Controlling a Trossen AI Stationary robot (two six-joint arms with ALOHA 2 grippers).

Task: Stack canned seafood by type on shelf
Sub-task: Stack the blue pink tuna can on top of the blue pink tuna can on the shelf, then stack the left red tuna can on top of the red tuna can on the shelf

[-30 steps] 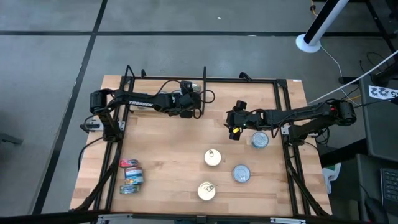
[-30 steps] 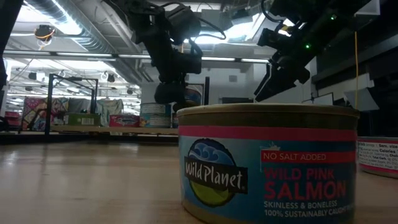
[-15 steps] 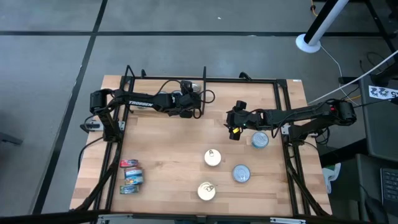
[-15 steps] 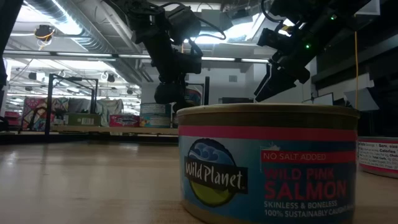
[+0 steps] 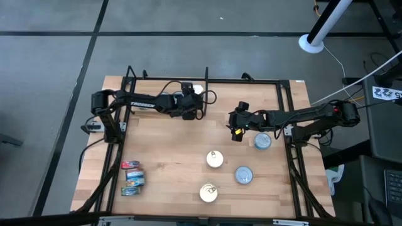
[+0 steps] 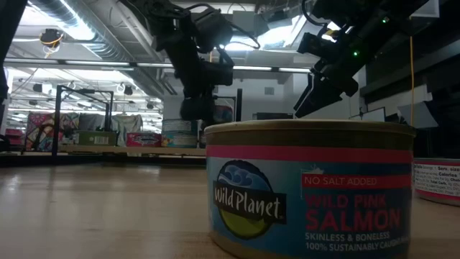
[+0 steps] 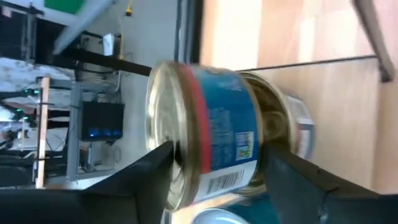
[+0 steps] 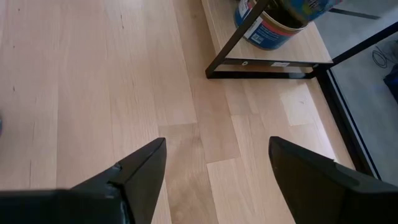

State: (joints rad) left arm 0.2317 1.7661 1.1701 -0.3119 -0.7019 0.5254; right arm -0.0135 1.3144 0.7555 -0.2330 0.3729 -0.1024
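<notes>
My left gripper (image 5: 193,102) is at the far middle of the shelf (image 5: 169,144), a light wooden board in a black frame, beside the short divider bar (image 5: 206,94). It is opening to let go of a tin (image 7: 217,124) with a blue label and a red band. More tins (image 7: 298,124) show just beyond that one. My right gripper (image 5: 237,130) is open above bare board. Two gold-topped tins (image 5: 215,159) and two silver-blue ones (image 5: 262,141) stand on the board's right half. Three red-and-blue tins (image 5: 133,178) lie near the left frame. My left gripper is releasing the blue-labelled tin between its two fingers: one finger (image 7: 155,168) lies at the pale lid's rim (image 7: 163,134), the other (image 7: 283,171) at the base rim. The fingers reach it on a downward slant, from the table's left. Whether the tin rests on the tins behind it, I cannot tell.
In the low view a Wild Planet salmon tin (image 6: 309,191) fills the foreground. The right wrist view shows the divider's foot (image 8: 267,68) with a tin (image 8: 273,22) behind it. Bare board lies between the arms. Black frame rails (image 5: 292,157) run along the board's sides.
</notes>
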